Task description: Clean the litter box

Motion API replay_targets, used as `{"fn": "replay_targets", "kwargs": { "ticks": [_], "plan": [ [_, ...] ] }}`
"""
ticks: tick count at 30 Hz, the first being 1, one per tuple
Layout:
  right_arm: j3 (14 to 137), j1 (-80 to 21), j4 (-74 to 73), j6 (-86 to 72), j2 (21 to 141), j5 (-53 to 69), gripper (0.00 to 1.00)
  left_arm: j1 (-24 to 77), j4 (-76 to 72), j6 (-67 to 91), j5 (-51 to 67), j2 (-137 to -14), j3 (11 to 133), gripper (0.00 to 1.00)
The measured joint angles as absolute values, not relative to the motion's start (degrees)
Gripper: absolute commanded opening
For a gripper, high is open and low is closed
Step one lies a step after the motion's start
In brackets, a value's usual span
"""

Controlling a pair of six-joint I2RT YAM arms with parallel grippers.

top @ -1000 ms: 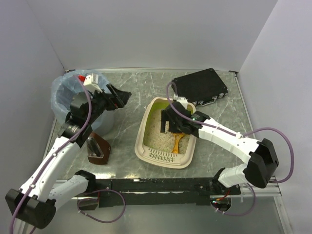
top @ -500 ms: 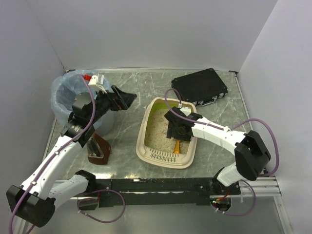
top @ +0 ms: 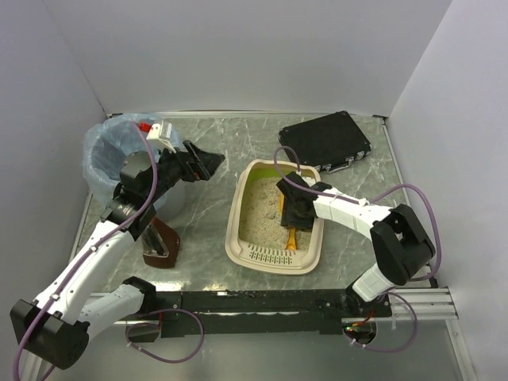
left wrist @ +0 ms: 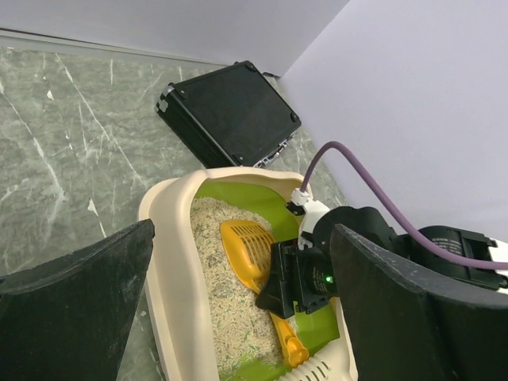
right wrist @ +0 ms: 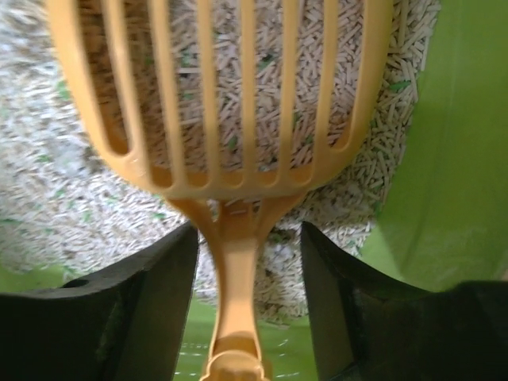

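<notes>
Since a second ago the right gripper [top: 292, 214] has slid from the scoop's head towards its handle and its jaws have narrowed, while the left gripper [top: 210, 163] has drifted a little towards the table's middle. One litter box [top: 268, 255] sits at mid-table, its slotted grille end towards the near edge. It is a shallow beige tray with rounded corners, a lime-green inner wall and pale pellets heaped towards its left side. One orange scoop [right wrist: 238, 230] lies in it along the right wall, slatted head towards the far end. The right claw is down inside the box, straddling the scoop's handle with a sliver of gap on each side, so not yet clenched. The left claw hangs spread wide and empty above the table. Bare table [top: 202, 230] lies open to the box's left. One black case [top: 325, 141] lies at the far right corner, just beyond the box. One round bin [top: 107, 155] with a blue bag stands at the far left corner. One dark brown stand [top: 159, 244] sits near the left edge.
</notes>
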State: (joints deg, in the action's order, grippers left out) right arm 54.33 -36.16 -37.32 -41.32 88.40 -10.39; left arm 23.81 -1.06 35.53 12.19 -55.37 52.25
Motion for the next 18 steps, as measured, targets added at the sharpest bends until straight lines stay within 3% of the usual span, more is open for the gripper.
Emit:
{"fn": "replay_targets", "kwargs": {
  "ticks": [4,5,8,11,18],
  "plan": [
    [54.11,-35.97,-36.60,-40.40,89.30,-9.58,0.37,24.14,-1.06,35.62,12.12,-55.70,52.23,0.97],
    [54.11,-35.97,-36.49,-40.12,89.30,-9.54,0.29,24.23,-1.04,35.62,12.10,-55.86,52.23,0.97],
    [54.11,-36.01,-36.38,-39.57,89.21,-9.10,0.21,24.51,-0.93,35.53,12.05,-56.23,52.23,0.97],
    [54.11,-36.01,-36.12,-39.38,88.73,-8.10,0.15,24.73,-0.84,35.16,11.90,-56.25,52.21,0.97],
    [54.17,-36.01,-36.58,-38.37,84.66,-5.82,0.13,25.02,-0.84,33.69,12.82,-56.25,51.70,0.97]
  ]
}}
